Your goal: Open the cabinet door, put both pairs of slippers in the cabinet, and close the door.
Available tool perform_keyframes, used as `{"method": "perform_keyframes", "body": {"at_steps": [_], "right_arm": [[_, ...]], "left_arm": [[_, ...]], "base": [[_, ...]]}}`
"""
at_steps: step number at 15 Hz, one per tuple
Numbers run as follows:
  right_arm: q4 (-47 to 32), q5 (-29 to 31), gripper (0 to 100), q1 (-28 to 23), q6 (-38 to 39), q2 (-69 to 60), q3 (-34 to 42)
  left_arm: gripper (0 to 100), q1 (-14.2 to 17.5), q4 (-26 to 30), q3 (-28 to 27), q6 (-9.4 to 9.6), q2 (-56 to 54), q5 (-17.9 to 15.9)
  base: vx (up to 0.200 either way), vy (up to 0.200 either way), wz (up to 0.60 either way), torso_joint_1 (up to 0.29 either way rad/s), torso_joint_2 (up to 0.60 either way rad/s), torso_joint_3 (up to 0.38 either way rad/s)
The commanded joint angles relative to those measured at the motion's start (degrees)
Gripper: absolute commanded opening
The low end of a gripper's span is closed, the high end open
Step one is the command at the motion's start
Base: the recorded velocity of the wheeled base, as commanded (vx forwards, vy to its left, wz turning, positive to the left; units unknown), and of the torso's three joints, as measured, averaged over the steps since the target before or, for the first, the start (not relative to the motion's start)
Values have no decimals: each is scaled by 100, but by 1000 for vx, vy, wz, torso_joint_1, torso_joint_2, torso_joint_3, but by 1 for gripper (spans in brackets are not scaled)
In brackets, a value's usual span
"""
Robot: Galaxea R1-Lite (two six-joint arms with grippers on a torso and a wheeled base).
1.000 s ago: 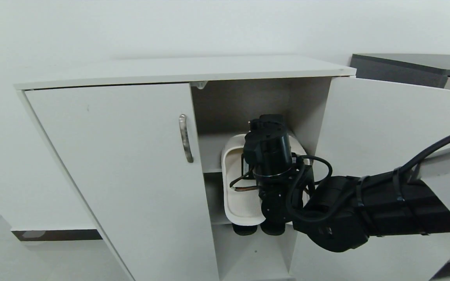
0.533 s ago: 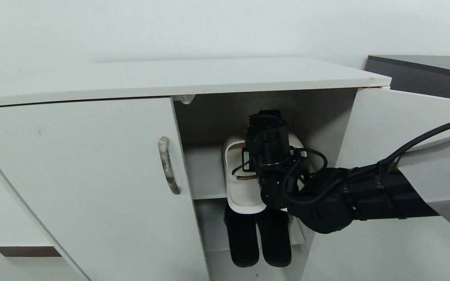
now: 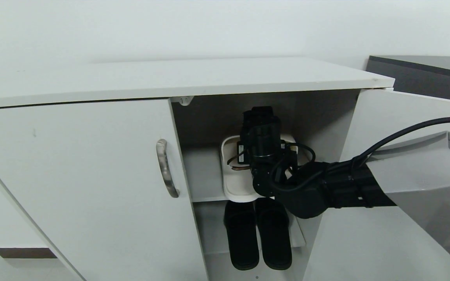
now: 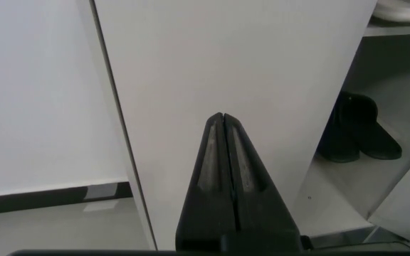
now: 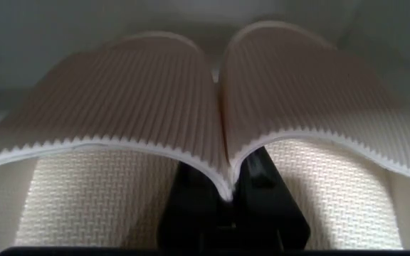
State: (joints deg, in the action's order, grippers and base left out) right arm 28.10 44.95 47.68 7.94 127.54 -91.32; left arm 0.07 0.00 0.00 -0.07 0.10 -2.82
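A white cabinet stands with its left door closed and its right door swung open. My right gripper is inside, over the upper shelf. It is shut on the straps of a pair of white slippers, whose heels lie at the shelf's front edge. In the right wrist view the gripper pinches the two ribbed straps of the white slippers together. A pair of black slippers lies on the lower shelf. My left gripper is shut on nothing, in front of the closed door.
A metal handle sits on the closed left door. Dark grey furniture stands to the right behind the open door. The black slippers also lie in the left wrist view, past the door's edge.
The head camera has moved closer to the cabinet. My right gripper has carried the white slippers deeper onto the upper shelf, so they no longer hang over its edge.
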Motion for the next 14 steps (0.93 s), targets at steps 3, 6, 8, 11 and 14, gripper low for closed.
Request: {"method": "perform_keyframes", "body": {"at_steps": [3, 6, 8, 11, 14], "right_arm": [[-6, -3, 0, -92, -47, 219, -228], [-33, -12, 100, -92, -47, 245, -220], [-33, -3, 100, -92, -47, 236, -211], [3, -3, 100, -4, -29, -159, 281], [328, -91, 100, 207, 33, -1029, 1512]], "left_arm": [[0, 1, 0, 0, -1, -1, 0], [0, 1, 0, 0, -1, -1, 0], [0, 1, 0, 0, -1, -1, 0], [0, 1, 0, 0, -1, -1, 0], [0, 1, 0, 0, -45, -1, 0]], "base": [[0, 0, 0, 0, 0, 0], [0, 0, 0, 0, 0, 0], [0, 0, 0, 0, 0, 0], [0, 0, 0, 0, 0, 0], [0, 0, 0, 0, 0, 0]]}}
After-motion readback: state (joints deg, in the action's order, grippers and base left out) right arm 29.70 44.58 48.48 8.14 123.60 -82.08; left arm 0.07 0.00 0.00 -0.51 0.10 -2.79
